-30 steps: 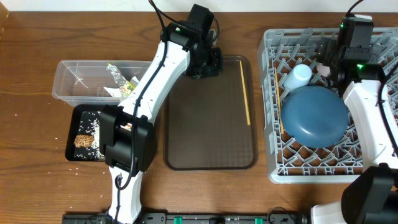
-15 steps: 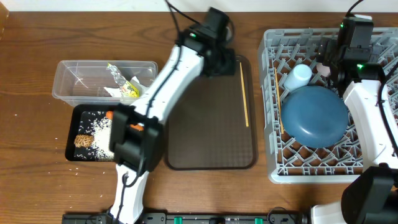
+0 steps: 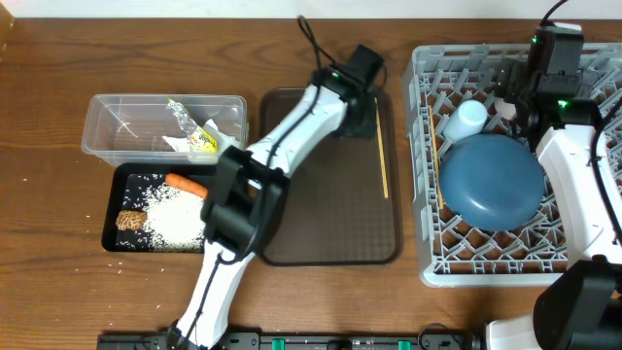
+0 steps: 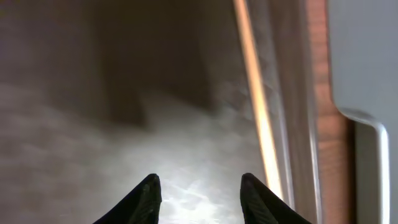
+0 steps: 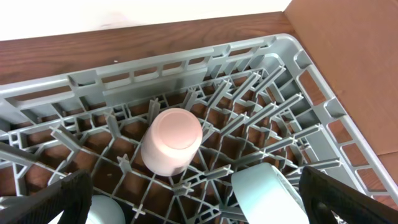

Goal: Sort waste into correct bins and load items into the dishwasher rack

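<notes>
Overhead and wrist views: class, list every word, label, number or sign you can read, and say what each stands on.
None can be read in any view.
Wrapper in the clear tub: any print is too small to read.
Rack, pink cup and blue plate: no lettering seen.

A dark blue plate [image 3: 496, 182] is seated centrally in the grey lattice rack [image 3: 505, 272]. A light blue cup [image 3: 466, 120] and an inverted pinkish cup [image 5: 171, 140] are set at its far side. One wooden chopstick [image 3: 383, 146] is laid left of it.
</notes>
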